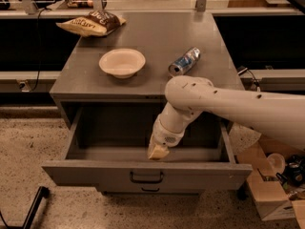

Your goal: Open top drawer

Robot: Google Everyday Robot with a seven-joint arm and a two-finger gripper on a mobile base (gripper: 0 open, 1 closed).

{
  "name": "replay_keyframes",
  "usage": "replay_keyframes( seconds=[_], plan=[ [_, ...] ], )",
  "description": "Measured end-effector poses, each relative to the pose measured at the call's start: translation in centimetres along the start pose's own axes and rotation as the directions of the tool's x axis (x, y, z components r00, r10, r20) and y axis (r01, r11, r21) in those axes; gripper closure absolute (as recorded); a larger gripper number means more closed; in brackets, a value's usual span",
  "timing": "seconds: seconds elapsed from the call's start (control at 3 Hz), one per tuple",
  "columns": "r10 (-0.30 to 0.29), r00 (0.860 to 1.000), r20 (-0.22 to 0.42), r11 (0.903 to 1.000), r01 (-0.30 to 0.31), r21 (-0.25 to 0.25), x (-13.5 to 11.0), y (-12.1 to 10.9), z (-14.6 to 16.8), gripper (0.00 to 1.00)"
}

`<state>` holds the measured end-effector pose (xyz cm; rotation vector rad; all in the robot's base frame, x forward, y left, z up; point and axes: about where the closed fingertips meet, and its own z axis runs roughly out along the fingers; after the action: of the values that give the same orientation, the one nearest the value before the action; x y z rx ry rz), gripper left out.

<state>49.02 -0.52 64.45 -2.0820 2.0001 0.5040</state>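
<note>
Gripper (158,151) tip hangs inside the top drawer (86,172), low, just behind the front panel and a bit right of centre. Open or closed: cannot tell, the tip reads as one pale yellowish lump. Nothing visibly held. It sits above and behind the dark pull handle (146,177), not on it. Wrist and white arm (238,108) run up and to the right, out over the drawer's right side.

Top drawer is pulled well out of the grey cabinet (214,51). Deep grey interior is exposed, with nothing visible in the part the arm does not cover. The front panel stands well forward of the lower drawer (150,190), of which only a strip shows.

On the cabinet top: a white bowl (122,62), a drink can (184,61) lying on its side, and a chip bag (91,23) at the back left. A cardboard box (267,202) sits on the floor to the right.

Progress: the opening is still under way, with the drawer not yet fully out as far as I can judge. What is left is likely pulling the drawer further out, then lifting the gripper clear without snagging the front panel.
</note>
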Motion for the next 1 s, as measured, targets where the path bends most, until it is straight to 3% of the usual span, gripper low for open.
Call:
replay_keyframes(
  seconds=[0.67,1.0],
  plan=[
    [0.004,1.0,0.029,0.9914,0.0,-0.131,-0.9,5.4,-1.1,1.0],
    [0.042,0.997,0.058,0.9803,-0.03,-0.195,-0.6,8.2,-1.5,1.0]
  ],
)
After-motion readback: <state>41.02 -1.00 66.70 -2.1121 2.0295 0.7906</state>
